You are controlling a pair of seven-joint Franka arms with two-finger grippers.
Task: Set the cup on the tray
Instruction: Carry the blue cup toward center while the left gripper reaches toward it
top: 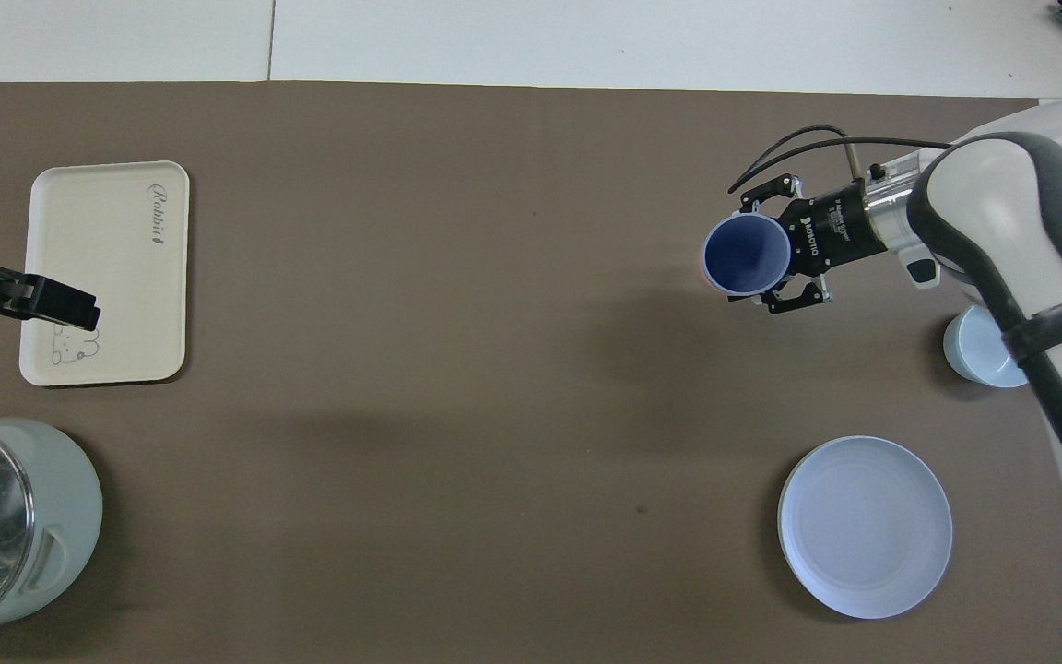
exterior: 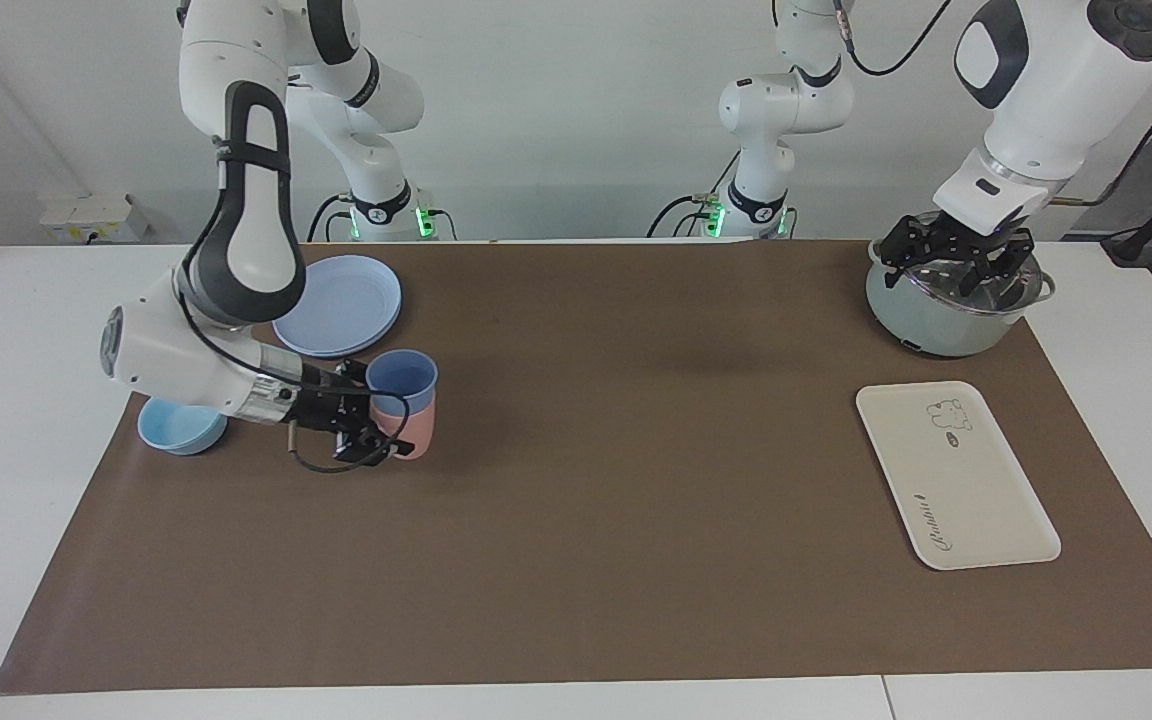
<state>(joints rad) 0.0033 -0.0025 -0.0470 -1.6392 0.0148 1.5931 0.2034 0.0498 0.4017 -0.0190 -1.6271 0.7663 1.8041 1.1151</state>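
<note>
Bowl [exterior: 182, 425]: low, light blue, at the right arm's end of the brown mat [exterior: 576, 480], partly hidden under the right arm's forearm in the facing view.

Plate [exterior: 341, 304]: round, blue, empty, nearer to the robots than the bowl and the cups.

Right gripper [exterior: 383, 418]: reaches in at a slant, about halfway between pointing down and sideways. Fingers closed around the cup, one on each side of its wall.

Cup [exterior: 402, 379]: periwinkle blue, upright, mouth open to the top. It sits above the pink tumbler [exterior: 414, 428]; the facing view shows its base at the pink one's rim. Whether it is nested in it or lifted just clear, cannot tell. In the overhead view the cup [top: 748, 255] covers nearly all of the pink tumbler, only a thin pink edge showing.

Tray [exterior: 956, 475]: cream white, rectangular, flat on the mat at the left arm's end of the table, well apart from the cup. Bear drawing and script visible on it; nothing on it.

Pot [exterior: 946, 315]: pale grey-green with a shiny lid, nearer to the robots than the tray, at the mat's corner.

Left gripper [exterior: 961, 262]: waits over the tray, pointing down, fingers spread apart, nothing between them.
</note>
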